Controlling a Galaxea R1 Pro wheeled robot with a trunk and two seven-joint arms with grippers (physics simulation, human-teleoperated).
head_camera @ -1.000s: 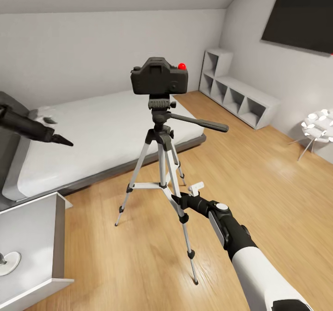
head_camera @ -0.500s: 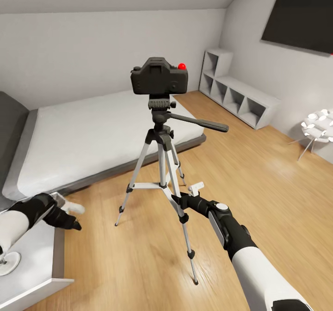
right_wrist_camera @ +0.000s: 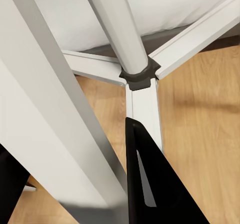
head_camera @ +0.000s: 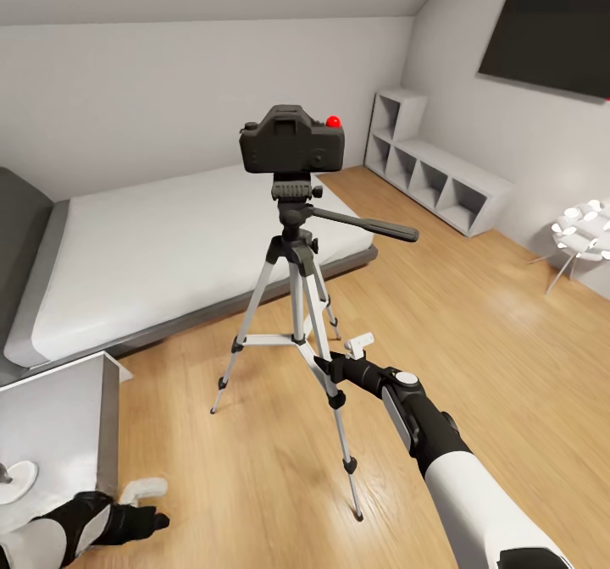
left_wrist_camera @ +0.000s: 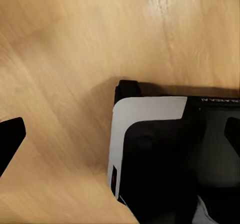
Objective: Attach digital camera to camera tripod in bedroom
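Observation:
The black digital camera (head_camera: pixel 292 140), red dot on its top, sits on the black pan head of the camera tripod (head_camera: pixel 296 298), which stands on the wood floor in front of the bed. My right gripper (head_camera: pixel 328 368) is low on the tripod's nearest silver leg; in the right wrist view that leg (right_wrist_camera: pixel 60 114) runs between the two black fingers (right_wrist_camera: pixel 150 184). My left gripper (head_camera: pixel 158 520) hangs low at the head view's bottom-left, apart from the tripod, above bare floor. In the left wrist view its fingertips (left_wrist_camera: pixel 10 139) stand wide apart with nothing between them.
A grey-framed low bed (head_camera: pixel 152 247) lies behind the tripod. A white bedside cabinet (head_camera: pixel 59 417) stands at the left, near my left arm. White cube shelves (head_camera: pixel 440 175), a dark wall screen (head_camera: pixel 551 31) and a white stool (head_camera: pixel 585 230) are at the right.
My left arm has dropped from beside the bed down to the bottom-left corner near the floor. The right arm, the camera and the tripod have not moved.

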